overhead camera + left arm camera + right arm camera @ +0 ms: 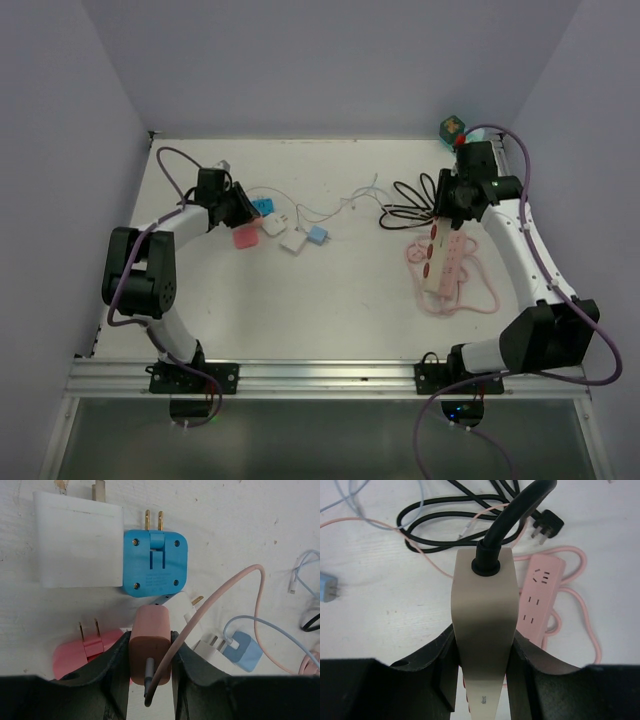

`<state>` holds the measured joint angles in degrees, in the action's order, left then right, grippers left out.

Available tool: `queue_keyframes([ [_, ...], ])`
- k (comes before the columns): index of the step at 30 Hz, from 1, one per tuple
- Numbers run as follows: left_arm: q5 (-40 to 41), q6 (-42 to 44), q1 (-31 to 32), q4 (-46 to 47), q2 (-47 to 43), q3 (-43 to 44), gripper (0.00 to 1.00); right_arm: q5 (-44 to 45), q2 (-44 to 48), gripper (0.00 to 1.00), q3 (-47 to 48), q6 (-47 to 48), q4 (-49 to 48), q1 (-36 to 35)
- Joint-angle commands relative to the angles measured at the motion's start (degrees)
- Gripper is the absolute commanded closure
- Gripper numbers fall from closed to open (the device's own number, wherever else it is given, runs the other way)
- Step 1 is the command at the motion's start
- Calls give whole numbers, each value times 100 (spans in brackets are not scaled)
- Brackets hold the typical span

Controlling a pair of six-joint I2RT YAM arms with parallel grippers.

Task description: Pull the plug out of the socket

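The beige power strip is a long block with red switches, and a thick black cable leaves its end through a round collar. It is held up alongside the pink power strip, on the right side of the table.

The right wrist view shows the beige strip's body close up and the pink strip's free sockets just beside it. The top view shows the whole pink strip ringed by its own pink cord.

The right gripper pinches the beige strip, one dark finger pressed flat against each side. Over on the table's left, the left gripper is clamped on a small salmon adapter with a cord running from its end. That adapter sits among a blue adapter, a white charger and a pink one.
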<state>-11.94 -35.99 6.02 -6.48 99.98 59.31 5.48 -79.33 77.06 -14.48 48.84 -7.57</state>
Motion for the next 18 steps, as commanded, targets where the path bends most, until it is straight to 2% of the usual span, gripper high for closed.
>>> queue_keyframes([
  [1,-45,-31,-22,156,-136,-7,91,340,-293,100,310,-326,214,177],
  [5,-36,48,-31,95,-391,-165,81,349,-785,100,380,-494,231,361],
  [6,-45,65,-40,77,-462,-200,73,340,-986,100,415,-512,231,449],
  [11,-89,214,-84,-90,-954,-306,57,192,-1541,100,731,-608,13,590],
  [12,-71,258,-84,-116,-1094,-315,49,86,-1646,100,810,-635,-6,599],
  [16,-36,469,-101,-327,-1437,-323,33,-20,-2120,86,1039,-723,-234,599],
  [18,8,540,-110,-406,-1639,-323,27,-38,-2270,74,1232,-749,-252,599],
])
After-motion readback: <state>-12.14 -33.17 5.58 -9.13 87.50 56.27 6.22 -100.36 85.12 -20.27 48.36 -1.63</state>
